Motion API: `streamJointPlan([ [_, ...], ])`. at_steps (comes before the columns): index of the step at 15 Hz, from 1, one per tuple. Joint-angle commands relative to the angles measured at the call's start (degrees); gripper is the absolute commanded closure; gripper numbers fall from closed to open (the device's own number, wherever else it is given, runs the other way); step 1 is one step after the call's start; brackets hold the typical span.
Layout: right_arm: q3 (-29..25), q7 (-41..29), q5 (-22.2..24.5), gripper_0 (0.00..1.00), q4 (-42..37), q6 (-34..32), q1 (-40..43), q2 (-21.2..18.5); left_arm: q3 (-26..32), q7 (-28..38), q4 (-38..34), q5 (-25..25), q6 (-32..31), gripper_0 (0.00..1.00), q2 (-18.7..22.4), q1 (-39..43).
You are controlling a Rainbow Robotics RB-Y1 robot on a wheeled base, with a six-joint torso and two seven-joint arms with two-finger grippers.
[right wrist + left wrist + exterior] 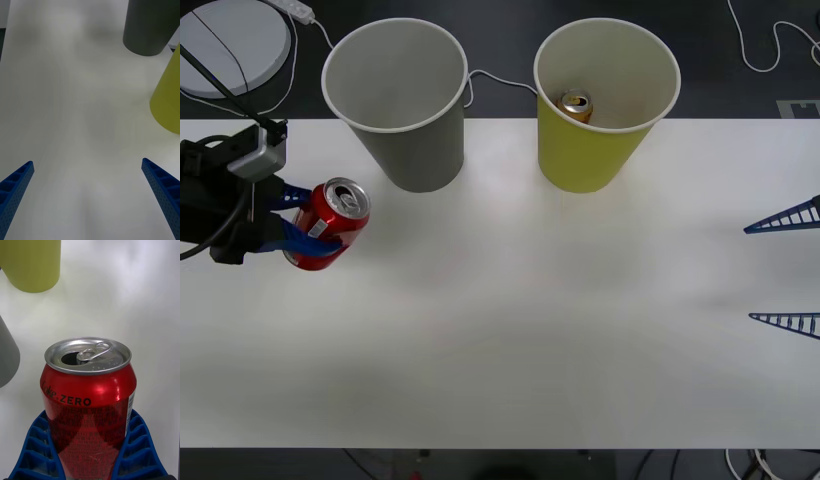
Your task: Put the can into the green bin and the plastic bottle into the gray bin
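Note:
The red can (330, 222) with its silver top is held tilted above the table's left side, and my left gripper (318, 224) is shut on it. In the left wrist view the blue fingers (35, 450) clasp both sides of the can (88, 405). The gray bin (412, 150) stands at the back just right of the can, and the green bin (588, 155) stands farther right. My right gripper (750, 273) hangs open at the table's right edge, nothing between its fingers (161, 187). The plastic bottle is out of view.
A gold-orange can (576, 104) lies inside the green bin. A white round device (235, 40) and cables lie beyond the white table's (530, 320) back edge. The right wrist view has the gray bin (150, 26) and green bin (168, 101) ahead.

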Motion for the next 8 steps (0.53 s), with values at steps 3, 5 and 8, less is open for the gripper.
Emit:
streamJointPlan([
  [3, 0.0, 0.0, 0.0, 0.0, 0.0, 0.0, 0.0, 0.0, 0.85, 16.33, -9.55, -2.69, 0.01, 1.0, 1.29, -3.41],
  [5, 0.0, 0.0, 0.0, 0.0, 0.0, 0.0, 0.0, 0.0, -0.82, 22.84, -11.05, -4.8, -1.31, 1.0, 1.29, -8.24],
  [8, 0.0, 0.0, 0.0, 0.0, 0.0, 0.0, 0.0, 0.0, -7.15, 31.63, -10.96, -6.65, -1.84, 1.0, 1.38, -17.73],
])
